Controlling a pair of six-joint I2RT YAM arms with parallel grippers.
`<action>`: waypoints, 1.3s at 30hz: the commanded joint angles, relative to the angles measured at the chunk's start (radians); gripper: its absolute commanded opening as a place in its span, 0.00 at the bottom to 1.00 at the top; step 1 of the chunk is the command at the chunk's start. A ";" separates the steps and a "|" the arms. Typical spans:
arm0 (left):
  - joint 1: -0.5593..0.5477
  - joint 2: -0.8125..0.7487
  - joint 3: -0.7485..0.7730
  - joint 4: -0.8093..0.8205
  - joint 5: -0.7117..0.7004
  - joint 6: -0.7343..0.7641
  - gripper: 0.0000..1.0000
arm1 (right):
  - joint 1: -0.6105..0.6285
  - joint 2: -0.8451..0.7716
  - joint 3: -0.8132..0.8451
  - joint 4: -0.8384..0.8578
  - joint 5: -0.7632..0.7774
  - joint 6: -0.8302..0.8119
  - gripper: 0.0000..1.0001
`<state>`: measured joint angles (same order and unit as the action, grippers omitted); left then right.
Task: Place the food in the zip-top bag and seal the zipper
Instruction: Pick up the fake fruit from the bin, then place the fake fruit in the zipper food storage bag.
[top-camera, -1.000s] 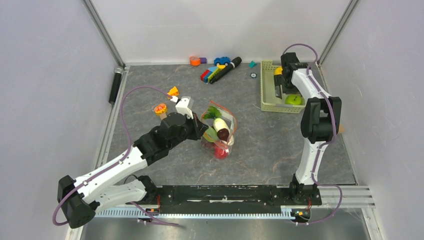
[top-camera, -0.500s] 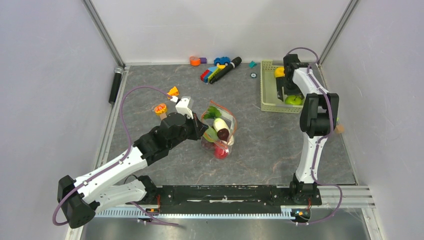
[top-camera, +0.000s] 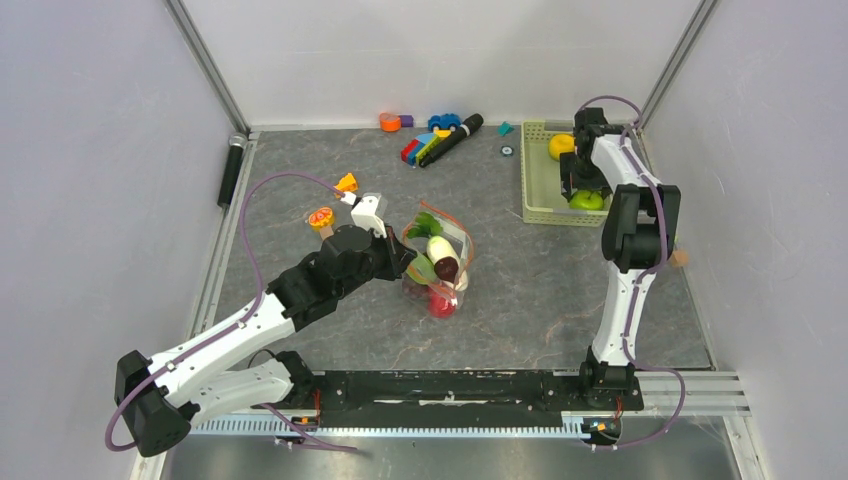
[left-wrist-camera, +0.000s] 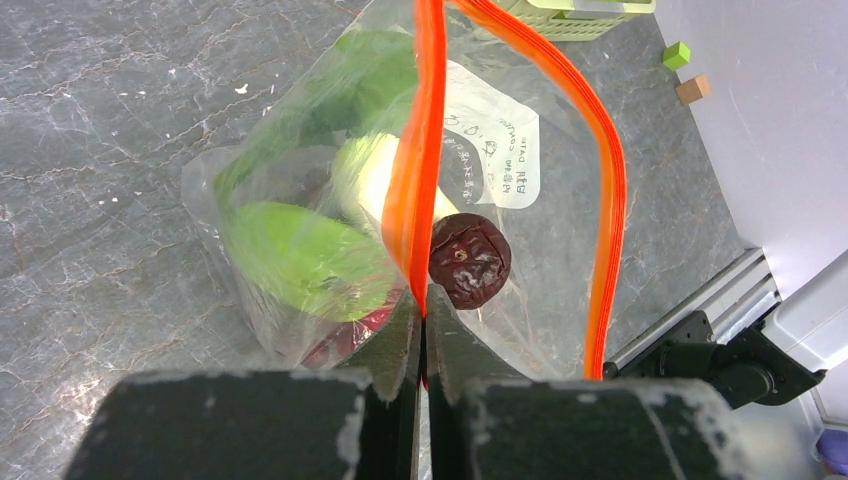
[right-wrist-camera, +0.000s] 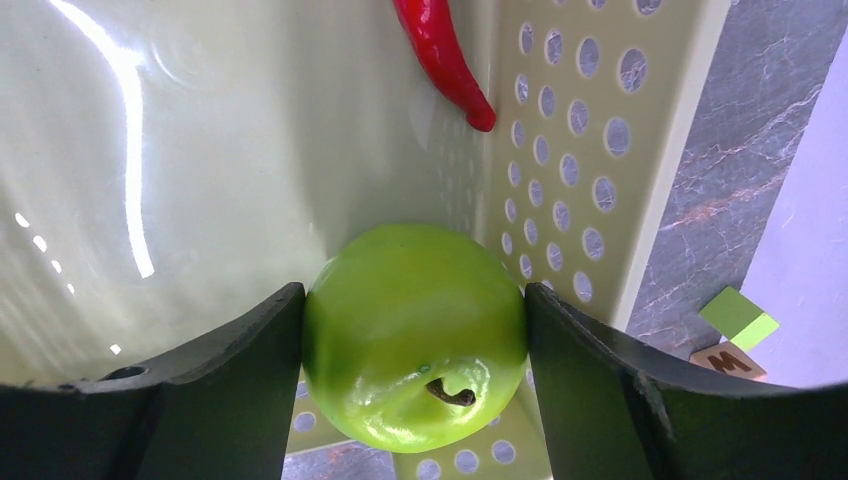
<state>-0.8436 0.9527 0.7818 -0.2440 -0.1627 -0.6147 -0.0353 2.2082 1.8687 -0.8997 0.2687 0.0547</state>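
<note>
The clear zip-top bag (top-camera: 448, 258) stands mid-table with its mouth held open. Inside it show a dark red fruit (left-wrist-camera: 470, 260), green food (left-wrist-camera: 300, 255) and a white radish (left-wrist-camera: 362, 172). My left gripper (left-wrist-camera: 424, 315) is shut on one side of the red-orange zipper (left-wrist-camera: 420, 180); the other side (left-wrist-camera: 605, 220) arcs free. In the pale green basket (top-camera: 535, 190) at the back right, my right gripper (right-wrist-camera: 415, 295) is shut on a green apple (right-wrist-camera: 415, 335), both fingers touching its sides. A red chili (right-wrist-camera: 440, 55) and a yellow fruit (top-camera: 561, 146) also lie in the basket.
Coloured toy blocks (top-camera: 428, 146) and a black marker (top-camera: 458, 134) lie along the back edge. An orange-slice toy (top-camera: 321, 217) stands left of the bag. A green cube (right-wrist-camera: 738, 315) and a wooden block (top-camera: 680, 258) sit by the right wall.
My right gripper has shifted slightly right at the near end of the basket, by the green apple, its fingers closing in on it. The left arm and the bag have not moved.
</note>
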 joint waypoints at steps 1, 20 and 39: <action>-0.002 -0.002 -0.001 0.040 0.000 0.027 0.03 | -0.004 -0.096 -0.036 0.054 -0.077 -0.006 0.47; -0.001 -0.001 -0.001 0.046 0.009 0.029 0.03 | 0.205 -0.821 -0.641 0.773 -0.644 -0.087 0.35; -0.002 0.001 0.000 0.045 0.011 0.032 0.03 | 0.624 -0.967 -0.700 0.704 -1.082 -0.447 0.38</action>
<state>-0.8440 0.9558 0.7792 -0.2325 -0.1547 -0.6147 0.5304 1.2732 1.1625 -0.1226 -0.8059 -0.1928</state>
